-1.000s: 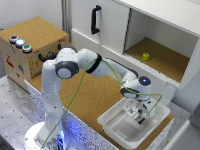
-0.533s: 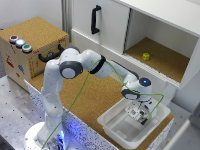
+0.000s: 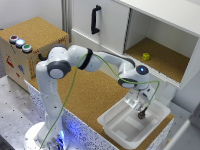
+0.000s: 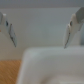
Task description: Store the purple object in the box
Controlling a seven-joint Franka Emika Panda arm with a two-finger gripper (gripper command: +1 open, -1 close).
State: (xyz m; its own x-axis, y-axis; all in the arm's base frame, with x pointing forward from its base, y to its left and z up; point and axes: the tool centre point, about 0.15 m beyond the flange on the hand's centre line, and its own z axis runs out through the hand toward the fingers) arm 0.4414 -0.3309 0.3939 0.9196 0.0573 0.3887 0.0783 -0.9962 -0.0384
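White box, purple object inside, gripper above

The box is a shallow white plastic bin with sloped walls and a flared rim, sitting open on the cork surface at the exterior view's lower right. A small dark purple object lies inside it, near the far wall.
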